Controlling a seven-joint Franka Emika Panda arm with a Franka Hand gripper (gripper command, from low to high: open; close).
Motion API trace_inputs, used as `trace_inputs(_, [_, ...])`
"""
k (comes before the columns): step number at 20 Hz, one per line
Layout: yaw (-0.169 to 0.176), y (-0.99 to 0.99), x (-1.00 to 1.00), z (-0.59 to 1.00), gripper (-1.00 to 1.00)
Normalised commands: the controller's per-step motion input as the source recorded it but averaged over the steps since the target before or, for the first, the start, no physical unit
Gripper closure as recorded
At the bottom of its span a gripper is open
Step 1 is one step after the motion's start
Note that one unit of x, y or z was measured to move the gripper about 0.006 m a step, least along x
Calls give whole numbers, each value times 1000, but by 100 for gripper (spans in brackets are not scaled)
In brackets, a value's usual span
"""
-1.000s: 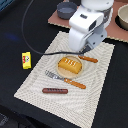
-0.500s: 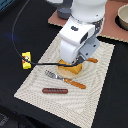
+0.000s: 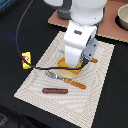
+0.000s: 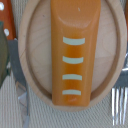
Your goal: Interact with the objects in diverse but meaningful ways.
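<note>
- The wrist view looks straight down on the bread loaf (image 4: 74, 52), golden with pale score marks, lying lengthwise on the plate (image 4: 35, 75) and nearly filling the picture. I judge the step in hand to be the descent onto the loaf for a grasp.
- Only one fingertip of the gripper (image 3: 76, 64) shows in the wrist view, faintly at the left edge, and in the exterior view the arm's own body hides the fingers, but the pincer is part open.
- The next move, as I judge it, calls for the fingers to straddle the loaf across its narrow width and close without pushing the plate. The loaf is smooth and rounded, so an off-centre pinch might let it slip.
- Only the wrist view shows the loaf's scoring and its seat on the plate. It also shows fork (image 4: 119, 102) tines just beside the plate on one side, and a knife (image 4: 14, 65) blade on the other.
- Only the exterior view shows the wider layout: the plate in the middle of a woven mat (image 3: 100, 80), the fork's orange handle (image 3: 76, 83) lying just on the near side of the plate, and the sausage (image 3: 55, 91) nearer the counter's front edge.
- Further out, the yellow packet (image 3: 25, 59) lies off the mat toward the counter's edge on the exterior view's left, a black cable (image 3: 22, 30) running past it.
- At the far corner, on the exterior view's right, stands a bowl (image 3: 123, 17).
</note>
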Motion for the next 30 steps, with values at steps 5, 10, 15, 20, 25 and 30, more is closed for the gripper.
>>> trace_inputs(5, [52,-35,-54,-423,-100])
trace_inputs(10, [54,-57,-39,-397,-100])
trace_inputs(15, [52,-7,9,-355,-100])
trace_inputs(20, [47,-1,22,-315,100])
trace_inputs(25, [45,0,49,-296,100])
trace_inputs(30, [43,0,46,-261,100])
